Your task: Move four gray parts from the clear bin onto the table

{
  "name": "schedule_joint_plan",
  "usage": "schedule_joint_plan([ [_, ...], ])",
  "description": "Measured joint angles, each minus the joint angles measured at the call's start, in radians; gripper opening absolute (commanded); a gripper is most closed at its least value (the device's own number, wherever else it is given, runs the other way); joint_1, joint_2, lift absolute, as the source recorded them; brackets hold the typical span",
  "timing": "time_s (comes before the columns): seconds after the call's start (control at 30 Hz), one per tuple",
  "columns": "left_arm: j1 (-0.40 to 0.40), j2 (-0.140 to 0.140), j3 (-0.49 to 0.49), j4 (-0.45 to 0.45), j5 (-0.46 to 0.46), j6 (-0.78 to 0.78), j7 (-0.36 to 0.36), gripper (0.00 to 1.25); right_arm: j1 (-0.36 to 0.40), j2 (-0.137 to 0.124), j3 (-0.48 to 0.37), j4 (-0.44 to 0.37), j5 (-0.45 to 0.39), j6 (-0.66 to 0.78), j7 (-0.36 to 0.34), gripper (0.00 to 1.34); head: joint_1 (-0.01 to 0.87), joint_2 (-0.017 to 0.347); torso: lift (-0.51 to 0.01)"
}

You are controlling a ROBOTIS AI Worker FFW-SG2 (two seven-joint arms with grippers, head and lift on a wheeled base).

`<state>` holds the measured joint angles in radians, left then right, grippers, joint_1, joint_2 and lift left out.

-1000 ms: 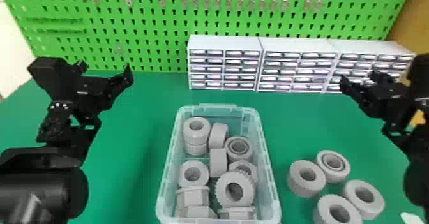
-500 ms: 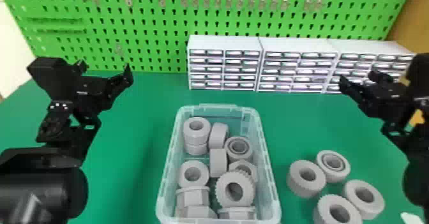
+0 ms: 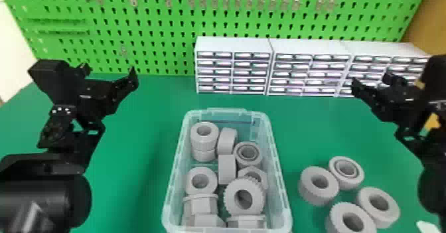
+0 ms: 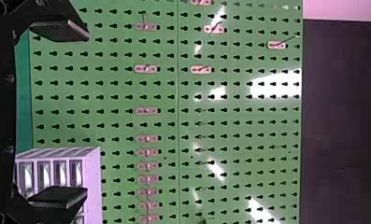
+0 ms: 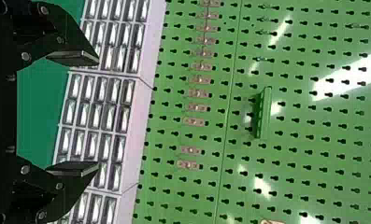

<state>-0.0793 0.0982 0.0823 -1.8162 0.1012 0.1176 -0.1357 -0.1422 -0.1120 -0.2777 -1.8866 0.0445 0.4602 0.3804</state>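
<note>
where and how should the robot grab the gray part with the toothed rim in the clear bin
I'd grip the toothed part by the left and right of its outer rim, coming from above. It sits high in the pile, tilted, and both those sides look free, with a narrow gap before the bin wall.

In the head view, the bottom edge crops the clear bin at six o'clock, a gray ring toward five and a white thing, unidentifiable, toward four. Heaped gray parts partly hide one another.
</note>
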Motion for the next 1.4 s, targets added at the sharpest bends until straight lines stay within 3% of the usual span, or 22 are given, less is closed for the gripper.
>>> schedule_joint_plan([
  [1.4,0.002,0.000,-0.003,0.000,-0.002,0.000,0.000,1.13,0.004,0.002,0.005,0.000,-0.004,-0.002,0.000,0.87,0.678,0.034,-0.050],
])
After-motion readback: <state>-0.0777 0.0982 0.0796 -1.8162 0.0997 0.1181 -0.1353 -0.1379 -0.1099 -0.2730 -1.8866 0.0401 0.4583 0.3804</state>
